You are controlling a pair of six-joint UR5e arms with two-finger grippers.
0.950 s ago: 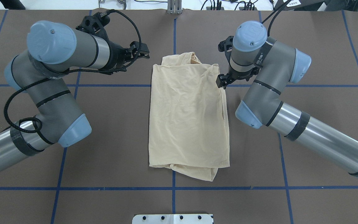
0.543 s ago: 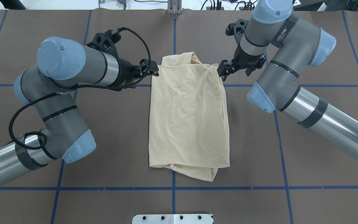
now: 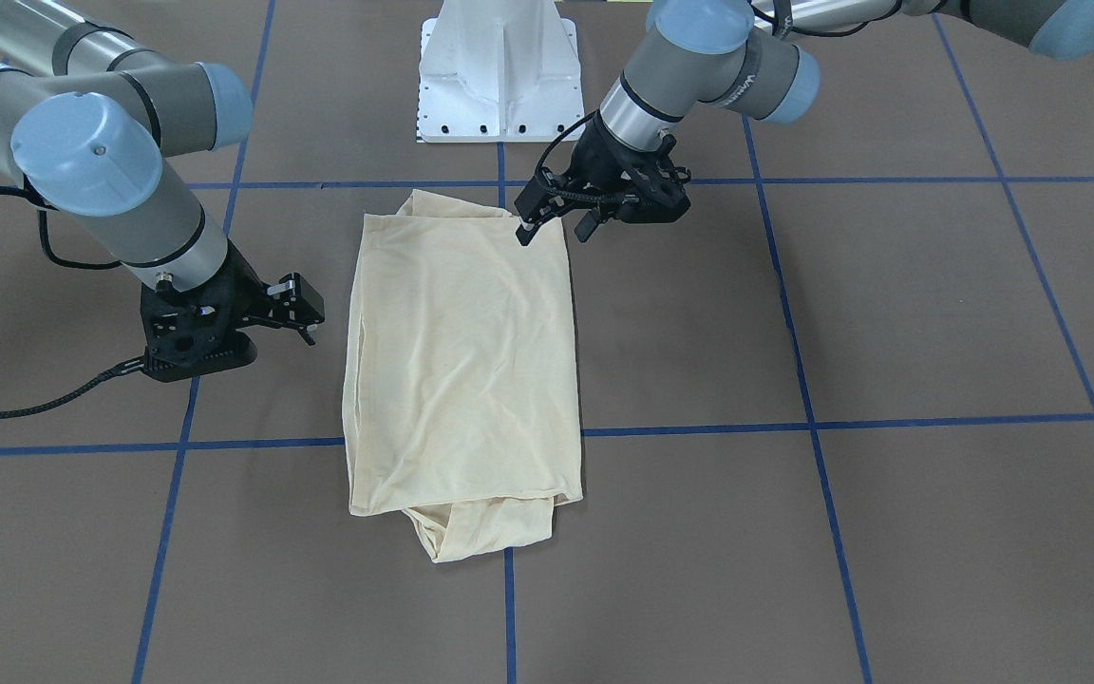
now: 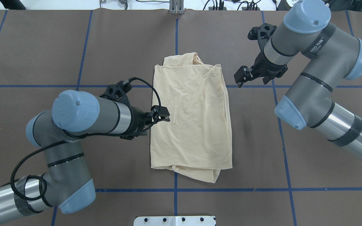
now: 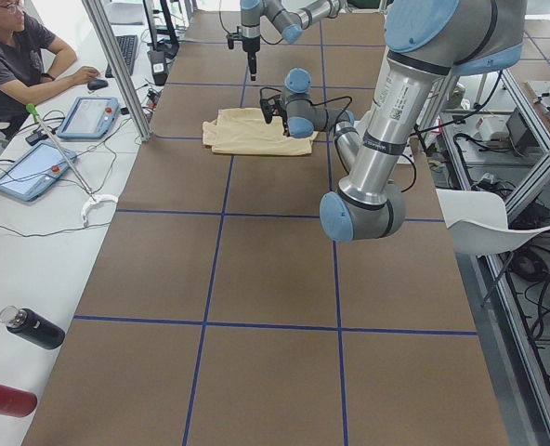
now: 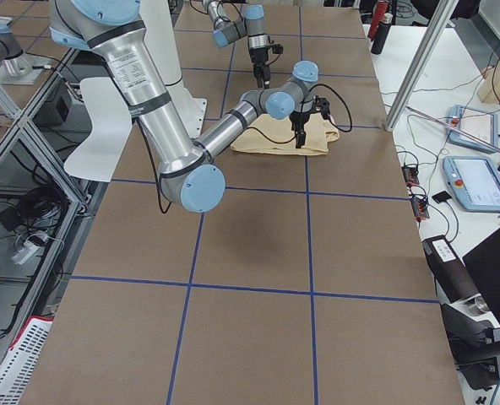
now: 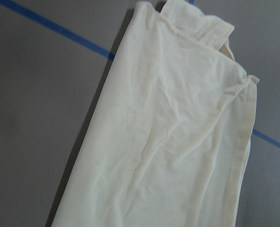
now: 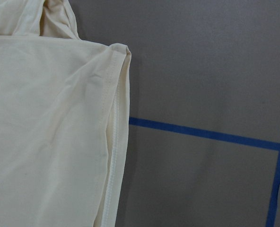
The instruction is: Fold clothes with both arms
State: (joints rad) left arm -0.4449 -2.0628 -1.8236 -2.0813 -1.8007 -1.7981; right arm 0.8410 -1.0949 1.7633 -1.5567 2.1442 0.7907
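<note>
- The pale cream shirt [image 4: 190,119] lay folded into a long narrow rectangle at the middle of the brown surface [image 4: 105,40], across one line of the blue tape grid [image 4: 42,86].
- Loose fabric bunched out from under the fold at both short ends, the one nearer the robot and the far one.
- Its upper face was plain, with soft creases and a hem running down its right edge.
- The left arm [image 4: 105,116] reached in from the side. The left jaws hung above the shirt's left edge about halfway along, raised off the cloth, parted and holding nothing.
- The right arm [image 4: 309,91] bent down near the shirt's far right corner. The right jaws were off the cloth, just beside that corner over bare surface, also parted and empty.
- The white pedestal base [image 3: 495,66] stood at the robot's end of the surface.
- In the left side view, a person [image 5: 15,56] sat at a side desk with tablets.
</note>
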